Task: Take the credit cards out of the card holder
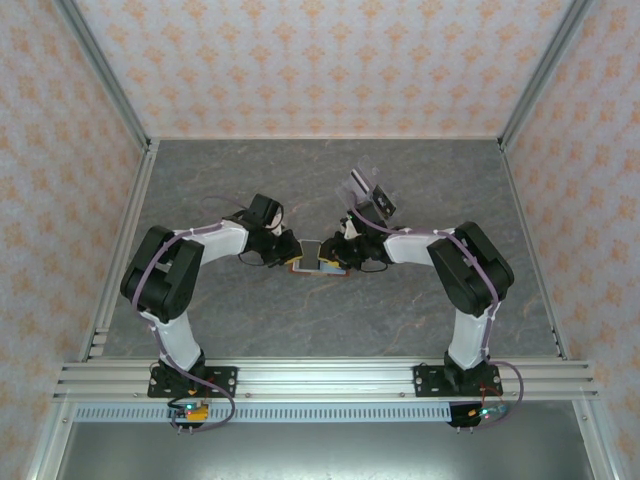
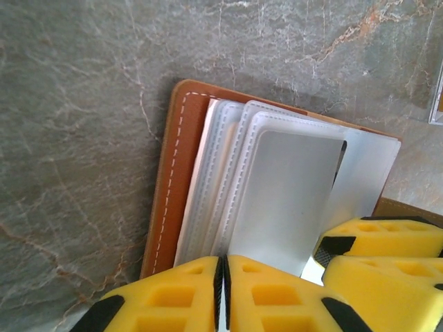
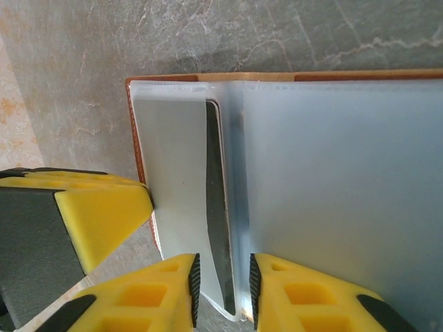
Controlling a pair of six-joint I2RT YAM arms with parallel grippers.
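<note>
The card holder [image 1: 309,262] lies open on the table between both grippers, reddish-brown rim [image 2: 173,173] outside, clear pocket pages [image 2: 228,180] fanned inside. My left gripper [image 2: 222,261] is shut on the near edge of one pocket page. My right gripper [image 3: 221,268] is open, its pads standing a little apart on either side of a page edge. A thin dark credit card [image 3: 216,207] shows edge-on inside that pocket [image 3: 173,173]. In the top view the left gripper [image 1: 288,255] and right gripper [image 1: 333,258] face each other across the holder.
A clear plastic sleeve [image 1: 362,184] and a small dark piece [image 1: 385,206] lie on the grey marble table [image 1: 300,180] behind the right arm. Patterned walls and metal rails [image 1: 120,260] bound the table. One of the left gripper's fingers [image 3: 97,214] stands close beside the right gripper.
</note>
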